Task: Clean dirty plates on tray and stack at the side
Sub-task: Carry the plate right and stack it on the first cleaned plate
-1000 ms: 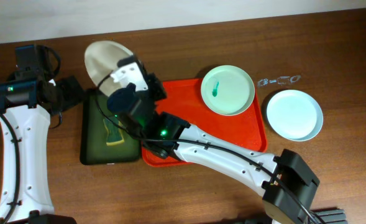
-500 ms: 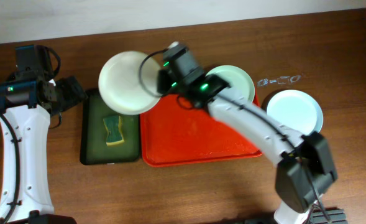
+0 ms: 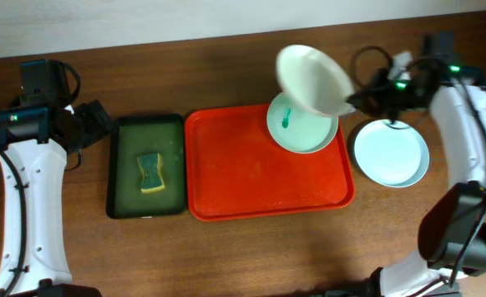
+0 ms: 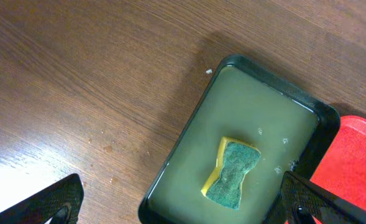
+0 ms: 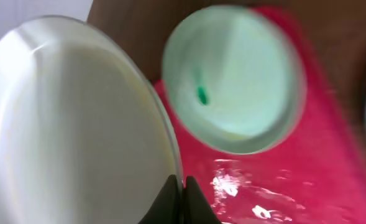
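Right end effector point(image 5: 181, 198) gripping tilted plate point(image 3: 309, 78), over tray point(image 3: 251, 186) corner

Held plate point(image 3: 313, 80) covers rim of smeared plate point(image 3: 304, 132); tray point(image 5: 313, 180) blurred.

The red tray point(image 3: 243, 177) looks glossy plastic, the plates point(image 3: 391, 153) smooth and shiny, the table point(image 3: 226, 256) matt grained wood.
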Tool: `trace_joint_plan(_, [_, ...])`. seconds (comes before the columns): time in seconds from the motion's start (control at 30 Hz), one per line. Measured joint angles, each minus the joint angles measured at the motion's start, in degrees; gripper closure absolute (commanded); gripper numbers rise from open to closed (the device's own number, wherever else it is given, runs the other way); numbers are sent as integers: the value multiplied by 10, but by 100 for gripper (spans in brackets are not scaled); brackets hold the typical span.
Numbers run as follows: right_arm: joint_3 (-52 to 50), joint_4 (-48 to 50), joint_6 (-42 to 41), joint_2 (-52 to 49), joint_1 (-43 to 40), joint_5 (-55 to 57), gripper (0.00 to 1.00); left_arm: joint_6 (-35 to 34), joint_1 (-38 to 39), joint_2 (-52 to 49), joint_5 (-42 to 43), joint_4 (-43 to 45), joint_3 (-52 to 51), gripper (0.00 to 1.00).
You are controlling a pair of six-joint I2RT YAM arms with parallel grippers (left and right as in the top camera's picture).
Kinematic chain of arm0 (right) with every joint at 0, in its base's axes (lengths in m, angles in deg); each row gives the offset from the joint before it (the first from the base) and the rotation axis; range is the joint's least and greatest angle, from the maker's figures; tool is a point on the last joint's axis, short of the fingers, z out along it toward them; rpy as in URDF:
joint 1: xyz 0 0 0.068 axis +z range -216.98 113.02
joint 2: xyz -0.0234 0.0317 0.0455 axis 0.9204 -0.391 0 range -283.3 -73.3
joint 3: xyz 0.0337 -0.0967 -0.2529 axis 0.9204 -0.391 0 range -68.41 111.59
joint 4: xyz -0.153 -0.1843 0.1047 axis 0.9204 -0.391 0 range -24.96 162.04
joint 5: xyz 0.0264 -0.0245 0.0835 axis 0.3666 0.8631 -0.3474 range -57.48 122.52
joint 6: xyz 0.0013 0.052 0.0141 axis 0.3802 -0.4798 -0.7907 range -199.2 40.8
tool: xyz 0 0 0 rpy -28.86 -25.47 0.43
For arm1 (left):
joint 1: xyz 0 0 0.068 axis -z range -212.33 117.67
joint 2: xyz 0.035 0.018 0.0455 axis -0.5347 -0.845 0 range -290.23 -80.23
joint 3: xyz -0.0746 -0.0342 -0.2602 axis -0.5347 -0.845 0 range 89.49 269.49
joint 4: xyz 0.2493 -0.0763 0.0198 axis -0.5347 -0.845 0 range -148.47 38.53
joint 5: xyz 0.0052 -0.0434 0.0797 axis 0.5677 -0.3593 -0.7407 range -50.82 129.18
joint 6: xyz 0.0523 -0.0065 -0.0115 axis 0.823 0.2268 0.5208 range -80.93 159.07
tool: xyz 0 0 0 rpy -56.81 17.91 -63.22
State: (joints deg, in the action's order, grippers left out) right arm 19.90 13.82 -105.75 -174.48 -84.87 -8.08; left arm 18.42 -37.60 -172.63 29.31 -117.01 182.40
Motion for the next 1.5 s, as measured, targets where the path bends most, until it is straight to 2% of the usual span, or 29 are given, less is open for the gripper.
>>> trace_joint_plan(0.13, [0,-66,54,0,-111,43,96,0,0,0,0,0,0,1])
trace_joint_plan(0.3, [0,-122,73,0,-202,223,96,0,0,0,0,0,0,1])
trace_joint_plan(0.47, [-12,-155,75,1,-204,326,96,0,0,0,0,0,0,1])
trace_joint_plan(0.63, [-108,-102,57,3,-203,382,96,0,0,0,0,0,0,1])
trace_joint_plan(0.67, [-119,-92,57,3,-203,385,93,0,0,0,0,0,0,1])
trace_joint_plan(0.73, [-128,-83,55,3,-203,387,77,0,0,0,0,0,0,1])
trace_joint_plan(0.87, [-128,-77,55,3,-202,392,59,0,0,0,0,0,0,1])
trace_joint_plan(0.97, [-127,-75,67,3,-186,390,57,0,0,0,0,0,0,1])
trace_joint_plan(1.07, [-96,-80,82,3,-136,391,54,0,0,0,0,0,0,1])
trace_joint_plan(1.1, [-81,-83,85,3,-117,391,58,0,0,0,0,0,0,1])
trace_joint_plan(1.13, [-70,-90,87,3,-100,391,89,0,0,0,0,0,0,1])
trace_joint_plan(1.17, [-64,-105,90,3,-86,393,96,0,0,0,0,0,0,1])
trace_joint_plan(1.33, [-63,-239,80,3,-68,400,96,0,0,0,0,0,0,1])
trace_joint_plan(1.4, [-67,-268,39,3,-71,412,96,0,0,0,0,0,0,1])
trace_joint_plan(1.5, [-101,-257,-62,4,-73,467,96,0,0,0,0,0,0,1])
